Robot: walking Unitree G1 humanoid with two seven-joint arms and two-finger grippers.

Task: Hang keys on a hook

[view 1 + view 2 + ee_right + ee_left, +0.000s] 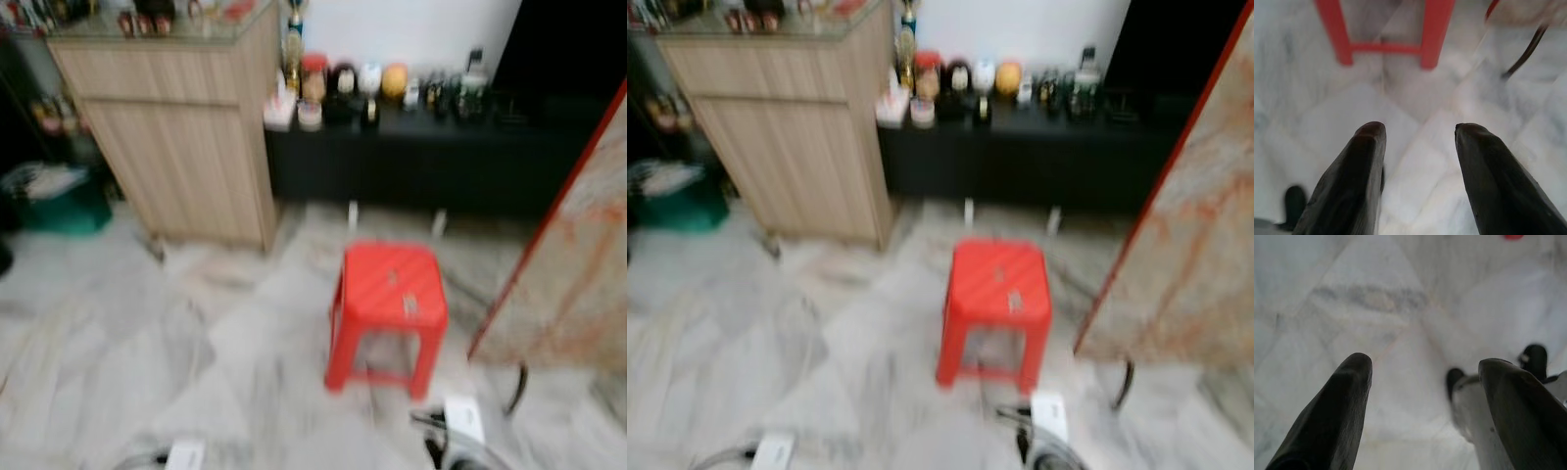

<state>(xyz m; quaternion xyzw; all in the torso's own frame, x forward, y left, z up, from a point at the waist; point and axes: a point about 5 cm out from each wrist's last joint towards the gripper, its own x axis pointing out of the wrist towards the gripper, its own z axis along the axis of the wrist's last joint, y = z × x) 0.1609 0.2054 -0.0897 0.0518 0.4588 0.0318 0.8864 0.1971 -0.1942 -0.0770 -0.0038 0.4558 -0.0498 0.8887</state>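
On the white marble floor (118, 343) before the red plastic stool (388, 315), no keys are held: left tool (1422, 369) and right tool (1420, 129) are spread wide; everything is left.

My two eye views are looking forward and down, blurred, both taking in the red stool (388, 313) on the marble floor (118, 333) — the same scene slightly offset. My wrist cameras are pointing down along my spread fingers, well above that floor — the right one sharing the stool's legs (1386, 34)
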